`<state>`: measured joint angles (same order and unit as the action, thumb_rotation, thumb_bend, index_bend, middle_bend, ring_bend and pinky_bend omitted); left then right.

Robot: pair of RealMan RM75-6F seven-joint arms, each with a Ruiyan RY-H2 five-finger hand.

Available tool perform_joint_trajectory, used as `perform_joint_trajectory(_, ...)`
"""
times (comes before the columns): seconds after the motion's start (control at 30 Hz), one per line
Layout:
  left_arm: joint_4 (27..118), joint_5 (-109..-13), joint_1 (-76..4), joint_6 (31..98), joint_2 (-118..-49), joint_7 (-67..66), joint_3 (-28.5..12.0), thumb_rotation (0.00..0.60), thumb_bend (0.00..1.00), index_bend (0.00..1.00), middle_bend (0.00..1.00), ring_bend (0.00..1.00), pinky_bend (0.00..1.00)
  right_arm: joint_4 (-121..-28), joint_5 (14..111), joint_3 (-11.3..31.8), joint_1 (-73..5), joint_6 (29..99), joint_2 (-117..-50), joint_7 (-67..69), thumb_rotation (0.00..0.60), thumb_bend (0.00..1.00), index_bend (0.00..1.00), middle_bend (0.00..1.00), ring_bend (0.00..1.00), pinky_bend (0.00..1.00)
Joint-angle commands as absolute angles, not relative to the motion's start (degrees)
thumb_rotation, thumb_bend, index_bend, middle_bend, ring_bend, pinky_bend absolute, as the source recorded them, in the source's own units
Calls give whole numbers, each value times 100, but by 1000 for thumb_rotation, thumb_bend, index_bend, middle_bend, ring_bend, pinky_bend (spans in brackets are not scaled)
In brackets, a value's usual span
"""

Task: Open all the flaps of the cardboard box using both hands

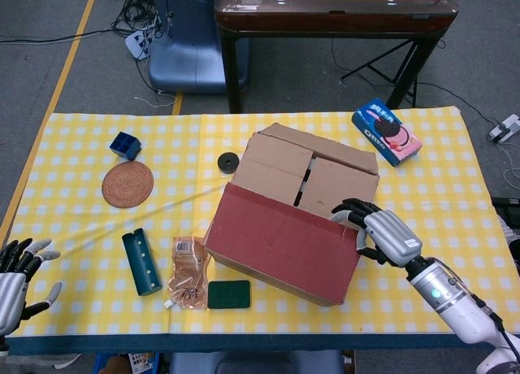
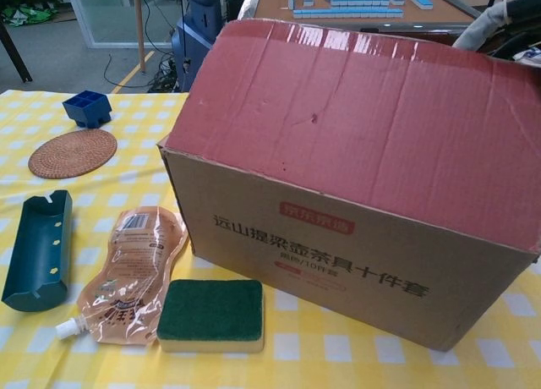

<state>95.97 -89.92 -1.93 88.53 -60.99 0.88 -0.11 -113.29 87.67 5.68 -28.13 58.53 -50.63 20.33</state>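
Observation:
The cardboard box (image 1: 305, 183) sits mid-table, turned at an angle. Its near flap (image 1: 284, 240), red on the outer side, stands raised and fills the upper chest view (image 2: 363, 118) above the printed front wall (image 2: 338, 254). The other flaps (image 1: 280, 158) lie flat over the top with a narrow gap between them. My right hand (image 1: 382, 234) is at the raised flap's right end; its fingers curl over the flap's top edge with the thumb on the near side. My left hand (image 1: 18, 280) hovers at the table's near-left corner, far from the box, fingers spread and empty.
In front of the box lie a green sponge (image 1: 228, 294), a snack pouch (image 1: 188, 272) and a teal holder (image 1: 141, 262). A woven coaster (image 1: 127, 184), a blue bin (image 1: 123, 145) and a black disc (image 1: 228, 161) sit to the left. A cookie box (image 1: 387, 131) lies behind on the right.

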Motion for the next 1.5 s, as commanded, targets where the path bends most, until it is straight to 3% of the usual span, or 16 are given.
perform_joint_trajectory(0.03,9641,-9010,-212,8837,-6090,45,-15,600,354,372,186,89,0,-11380,9205,457,-2691,6084,-4781,3197,600,1000,299,227,115,157)
perform_joint_trajectory(0.43,9706,-9013,-214,8856,-6047,84,-28,600,354,371,186,89,0,-11022,10409,-28,-2881,6469,-4640,6542,600,1000,299,227,115,157)
perform_joint_trajectory(0.73,9656,-8987,-197,8869,-6025,167,-30,600,353,373,186,89,0,-10660,11207,-501,-3030,7059,-4595,8005,600,1000,299,231,115,157)
perform_joint_trajectory(1.5,9665,-9048,-173,8952,-6008,157,-36,600,354,372,186,88,0,-10420,11898,-1214,-3335,7850,-4520,8759,600,1000,299,232,115,157)
